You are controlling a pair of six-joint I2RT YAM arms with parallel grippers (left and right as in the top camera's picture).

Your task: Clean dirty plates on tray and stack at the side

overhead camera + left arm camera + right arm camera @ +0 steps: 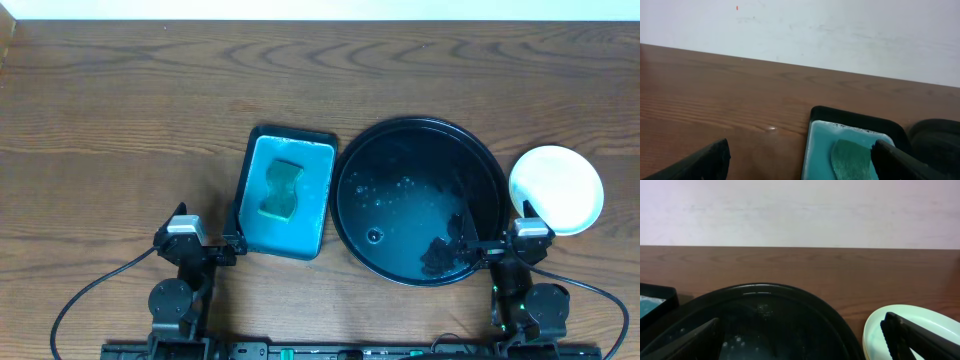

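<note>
The round black tray (418,200) lies right of centre with no plate on it, only wet droplets; it also shows in the right wrist view (765,325). A pale mint-white plate (556,189) lies on the bare wood to the tray's right, with no marks visible. In the right wrist view (910,325) a thin yellowish edge shows under it; any other plates are hidden. My right gripper (495,248) (800,342) is open and empty, spanning the tray's near right rim and the plate. My left gripper (215,250) (800,165) is open and empty at the near left corner of the teal tray.
A rectangular teal tray (258,225) with a black rim holds a green sponge (283,189) left of the black tray; the sponge also shows in the left wrist view (850,160). Brown wood tabletop spreads to the left and back, ending at a white wall.
</note>
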